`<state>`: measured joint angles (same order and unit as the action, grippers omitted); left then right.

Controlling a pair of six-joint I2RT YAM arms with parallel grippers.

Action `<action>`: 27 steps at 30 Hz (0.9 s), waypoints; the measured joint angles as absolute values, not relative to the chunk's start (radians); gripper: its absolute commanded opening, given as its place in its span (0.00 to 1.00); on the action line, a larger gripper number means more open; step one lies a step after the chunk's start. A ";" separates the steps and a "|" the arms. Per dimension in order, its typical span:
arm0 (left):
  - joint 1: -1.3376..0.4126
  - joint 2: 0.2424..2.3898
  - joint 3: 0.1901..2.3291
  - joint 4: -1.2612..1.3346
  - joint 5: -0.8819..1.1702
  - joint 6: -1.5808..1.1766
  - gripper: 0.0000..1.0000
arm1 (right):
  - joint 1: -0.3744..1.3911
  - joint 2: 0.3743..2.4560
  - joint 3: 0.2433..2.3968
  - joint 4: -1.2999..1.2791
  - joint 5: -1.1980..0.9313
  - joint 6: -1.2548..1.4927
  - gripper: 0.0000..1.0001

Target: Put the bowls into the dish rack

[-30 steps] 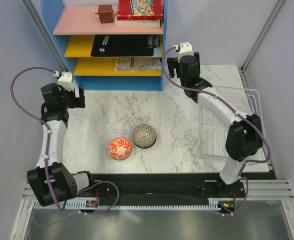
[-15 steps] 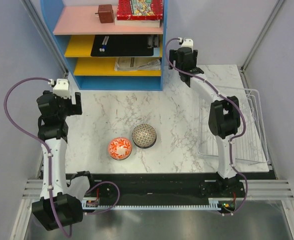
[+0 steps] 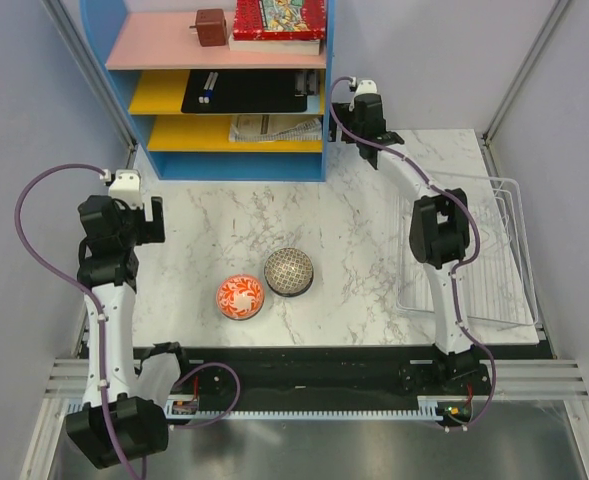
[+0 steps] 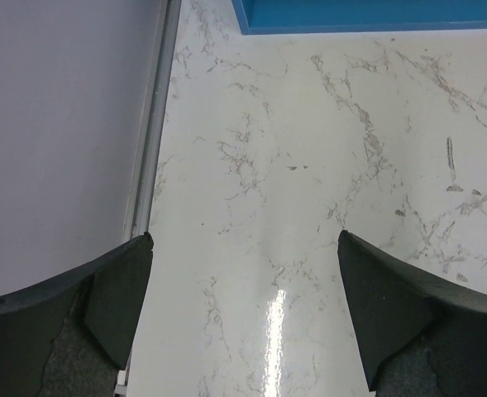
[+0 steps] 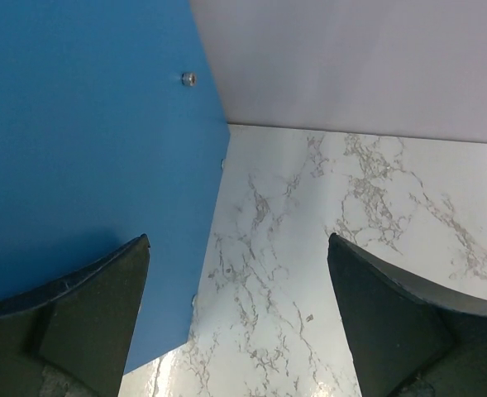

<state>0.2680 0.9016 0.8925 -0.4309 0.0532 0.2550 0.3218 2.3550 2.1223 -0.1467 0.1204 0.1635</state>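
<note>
An orange-red bowl with a white floral pattern (image 3: 240, 296) and a grey-brown mesh bowl (image 3: 288, 271) sit upside down, side by side, on the near middle of the marble table. The clear dish rack (image 3: 509, 190) stands at the right edge with nothing in it. My left gripper (image 3: 152, 217) (image 4: 245, 236) is open and empty at the table's left edge, well left of the bowls. My right gripper (image 3: 348, 118) (image 5: 238, 238) is open and empty at the far side, beside the blue shelf's right corner. No bowl shows in either wrist view.
A blue shelf unit (image 3: 224, 165) with books, pens and a brown box stands at the back left; its blue side (image 5: 86, 149) fills the left of the right wrist view. Grey walls close in the left, right and back.
My right arm has lowered its gripper beside the shelf's right corner. My left arm has moved a little toward the near side along the left edge. The bowls have not moved.
</note>
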 measured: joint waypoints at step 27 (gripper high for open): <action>0.268 0.836 0.891 -0.566 0.056 0.283 1.00 | 0.322 2.562 2.450 -0.222 0.046 0.121 0.98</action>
<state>0.2680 0.8360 0.8913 -0.5655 0.0563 0.2829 0.3218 2.5618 2.4504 -0.2218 0.0463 0.1211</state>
